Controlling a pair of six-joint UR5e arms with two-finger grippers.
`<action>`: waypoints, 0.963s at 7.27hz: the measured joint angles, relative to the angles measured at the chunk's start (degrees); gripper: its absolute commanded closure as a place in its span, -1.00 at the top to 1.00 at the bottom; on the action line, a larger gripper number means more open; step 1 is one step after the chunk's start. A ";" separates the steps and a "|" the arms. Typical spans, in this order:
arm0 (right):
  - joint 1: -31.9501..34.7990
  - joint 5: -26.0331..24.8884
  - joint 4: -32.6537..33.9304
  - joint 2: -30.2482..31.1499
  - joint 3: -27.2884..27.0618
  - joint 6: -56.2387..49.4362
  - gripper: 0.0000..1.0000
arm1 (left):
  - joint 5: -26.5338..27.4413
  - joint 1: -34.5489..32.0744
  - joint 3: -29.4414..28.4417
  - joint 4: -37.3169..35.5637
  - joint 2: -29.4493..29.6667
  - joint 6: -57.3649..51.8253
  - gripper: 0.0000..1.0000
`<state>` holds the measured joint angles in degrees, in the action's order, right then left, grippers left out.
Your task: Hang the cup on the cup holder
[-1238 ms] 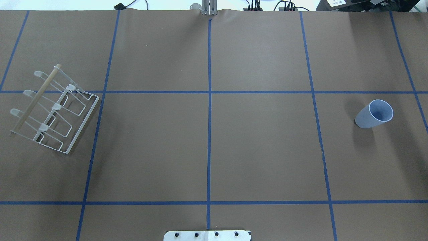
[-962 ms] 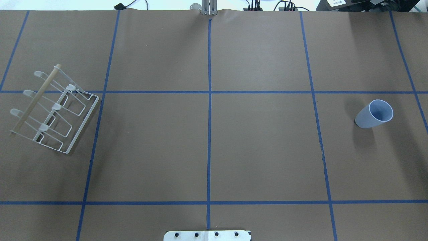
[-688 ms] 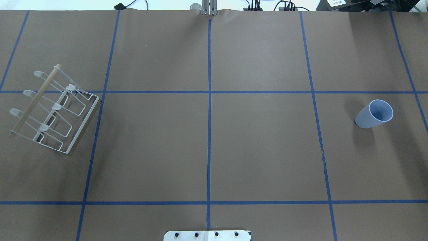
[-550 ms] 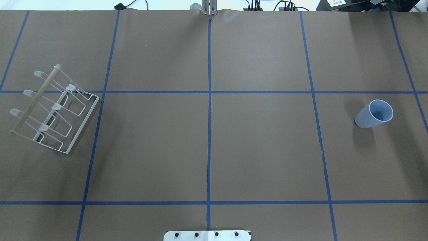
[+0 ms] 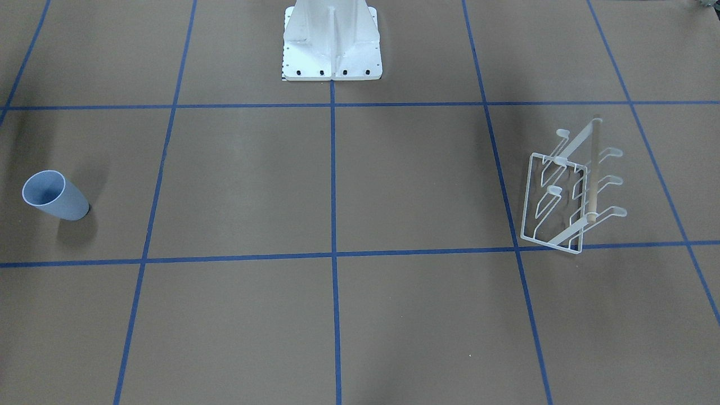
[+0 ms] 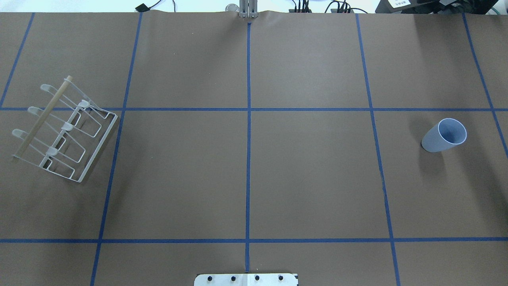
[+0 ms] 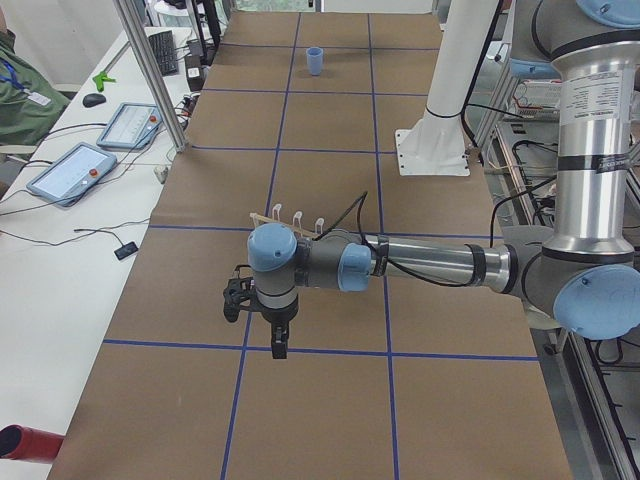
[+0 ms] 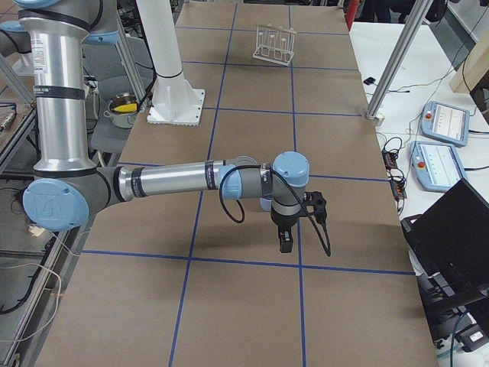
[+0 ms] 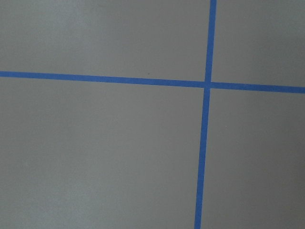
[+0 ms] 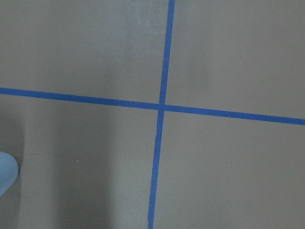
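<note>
**Cup and rack set far apart, nothing yet gripped**

The cup (image 6: pixel 443 136) is stood upright, mouth up, on the brown-covered table (image 6: pixel 309 178), far out on the right-hand side of the robot's base (image 5: pixel 332 39). The cup holder (image 6: pixel 63 131) is placed equally far out on the base's left-hand side, its base frame flat on the table, its prongs angled upward and its wooden dowel (image 6: pixel 41 117) carried above them. The two are well apart, with the base between them.

The placing suggests that the cup is meant to be fetched by the right arm and carried across, or passed over. Because the cup is mouth up, it would probably have to be inverted before it could be dropped over a prong.

Both arms are held well above the table and farther from the base than either object. The left gripper (image 7: pixel 279 345) is pointed down beyond the cup holder, and the right gripper (image 8: pixel 285 241) is hung likewise on the cup's side. Nothing is seen held. Whether the fingers are apart or together cannot be told, as they are shown only in the side views; the wrist views show just blue tape lines (image 9: pixel 207 143).

No brand or label can be made out on cup or rack. The tablets (image 7: pixel 72 172) beside the table carry screens, but nothing on them can be read.
</note>
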<state>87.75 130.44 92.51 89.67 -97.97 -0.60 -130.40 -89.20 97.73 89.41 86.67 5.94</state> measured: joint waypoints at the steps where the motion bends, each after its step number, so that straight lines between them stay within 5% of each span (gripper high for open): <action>1: -0.45 0.06 -0.86 -0.33 0.08 0.06 1.00 | -0.69 0.03 -0.09 0.25 0.14 -0.08 0.98; 4: -3.30 2.60 -3.59 -0.91 -0.99 1.54 1.00 | -0.81 0.07 -0.94 2.78 0.38 -0.04 0.98; 7: -9.51 11.00 -5.01 -2.71 -1.51 11.03 1.00 | -0.76 0.10 -1.83 3.92 2.40 0.41 0.99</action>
<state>78.25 141.43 87.50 86.96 -99.48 10.42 -131.16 -89.10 95.90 93.34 89.07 6.36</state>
